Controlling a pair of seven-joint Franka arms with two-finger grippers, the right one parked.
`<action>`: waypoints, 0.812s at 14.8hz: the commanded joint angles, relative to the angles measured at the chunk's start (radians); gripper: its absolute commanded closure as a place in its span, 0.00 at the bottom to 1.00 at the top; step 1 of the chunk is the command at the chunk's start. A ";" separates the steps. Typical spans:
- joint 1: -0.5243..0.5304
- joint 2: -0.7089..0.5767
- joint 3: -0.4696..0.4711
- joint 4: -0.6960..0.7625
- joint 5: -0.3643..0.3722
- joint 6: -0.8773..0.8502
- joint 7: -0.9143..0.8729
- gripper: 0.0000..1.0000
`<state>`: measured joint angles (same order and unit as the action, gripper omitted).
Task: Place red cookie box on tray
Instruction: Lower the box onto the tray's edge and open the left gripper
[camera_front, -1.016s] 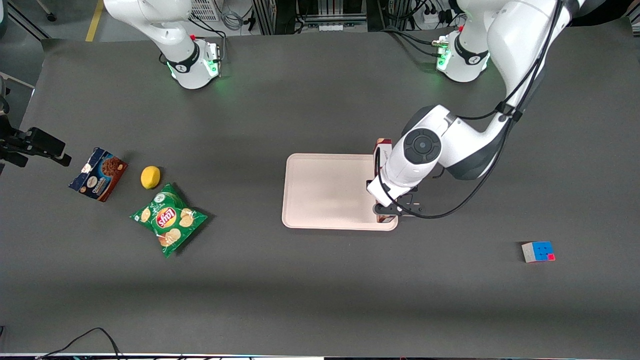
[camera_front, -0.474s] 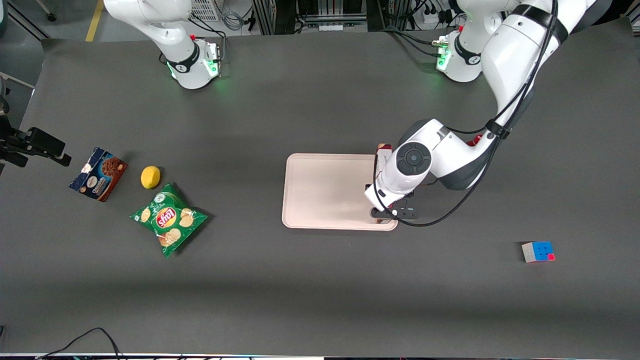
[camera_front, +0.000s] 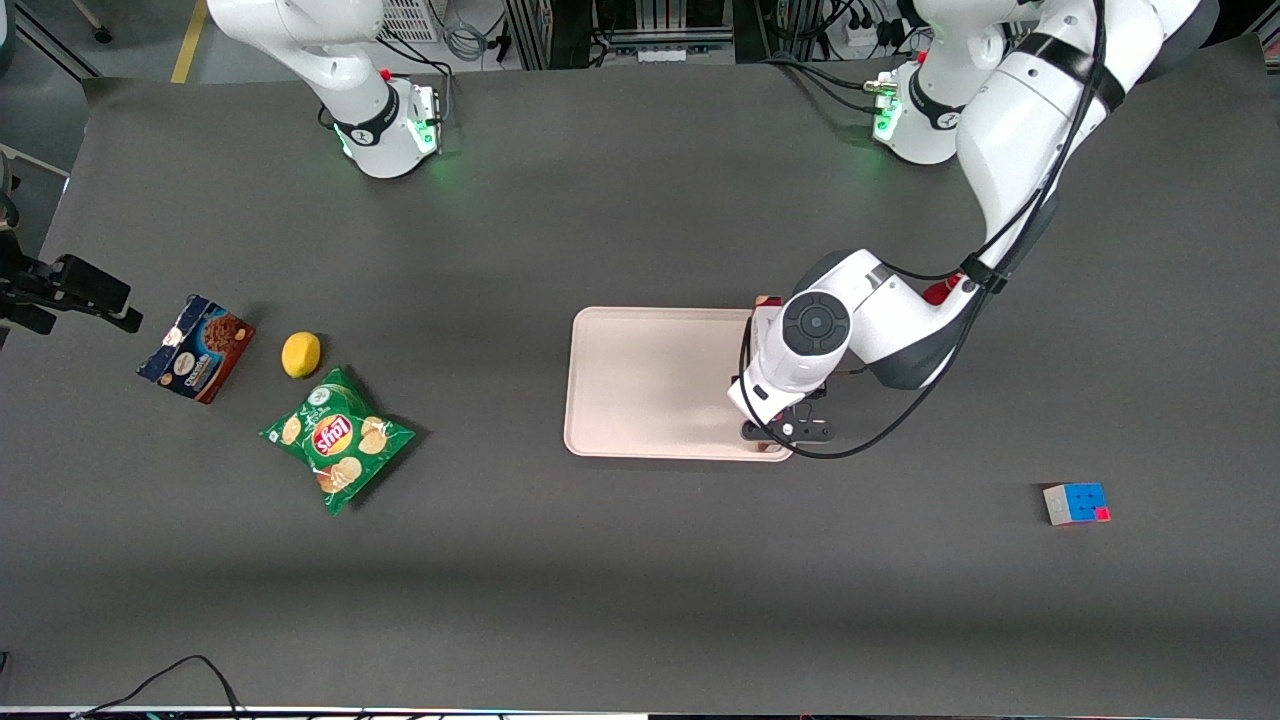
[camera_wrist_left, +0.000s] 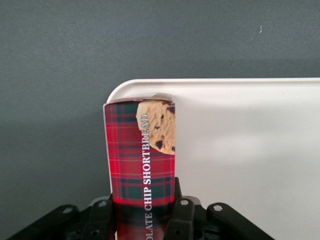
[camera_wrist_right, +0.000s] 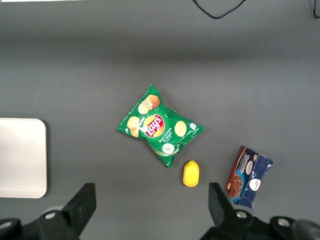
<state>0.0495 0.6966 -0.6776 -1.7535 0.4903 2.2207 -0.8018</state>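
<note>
The red cookie box, a long plaid carton with a cookie picture, is held between the black fingers of my left gripper, which is shut on it. It stretches along the edge of the pale pink tray nearest the working arm's end of the table, and its end reaches the tray's rounded corner. From the front, the arm's wrist hides most of the box. The gripper is over the tray at the corner nearer the camera.
Toward the parked arm's end lie a dark blue-and-brown cookie box, a lemon and a green chips bag. A colour cube sits toward the working arm's end. A bit of a red bottle shows past the arm.
The arm's wrist has sunk and shifted slightly over the tray's edge with the box still held. Less of the box's end shows past the wrist.
</note>
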 joint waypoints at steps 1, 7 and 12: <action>-0.002 0.004 -0.005 0.008 0.024 0.011 -0.031 0.85; -0.005 0.020 0.000 0.009 0.024 0.047 -0.031 0.00; -0.005 0.020 0.001 0.009 0.024 0.047 -0.031 0.00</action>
<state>0.0497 0.7091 -0.6776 -1.7529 0.4933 2.2596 -0.8064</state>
